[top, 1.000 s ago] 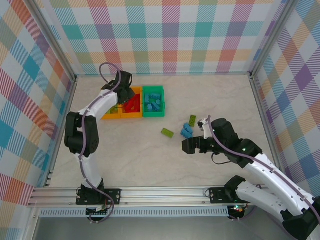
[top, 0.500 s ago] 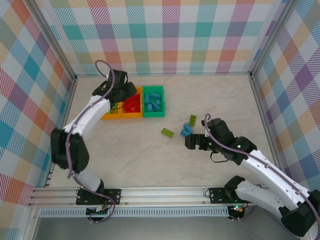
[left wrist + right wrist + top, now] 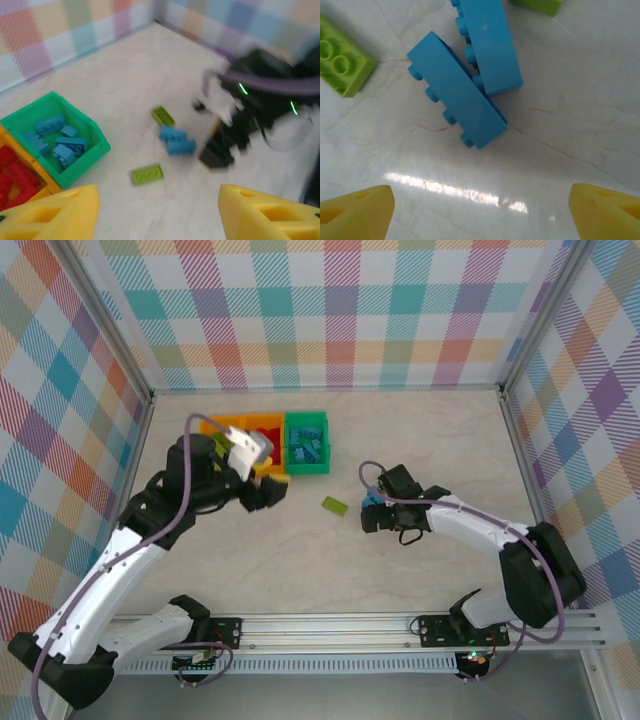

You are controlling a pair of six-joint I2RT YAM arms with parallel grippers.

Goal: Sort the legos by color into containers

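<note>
Seen from above, three small open plastic bins stand in a row at the far left of the pale marble-look table (image 3: 430, 440). There is a green bin (image 3: 306, 418), an orange bin (image 3: 262, 419) touching it, and a second orange bin (image 3: 209, 425) mostly hidden under the left arm. The left gripper (image 3: 270, 492) hangs just in front of the orange bins. The right gripper (image 3: 372, 514) is low over the middle of the table.

The left wrist camera gives what the top view cannot. The two yellow fingers (image 3: 50, 215) stand well apart with nothing between them. The green bin holds several light blue studded bricks (image 3: 56, 142), and the orange bin beside it holds red bricks (image 3: 12, 170). On the table beyond lie a flat lime green brick (image 3: 147, 174), a pair of light blue bricks (image 3: 177, 141) and a second lime green brick (image 3: 163, 116). The black right gripper is blurred, just beside the pair.

The right wrist camera shows the pair close. Both blue bricks lie on their sides and touch each other, just ahead of the yellow fingertips (image 3: 357, 212), which are spread wide and empty. Whether the studs carry lettering I cannot tell.
</note>
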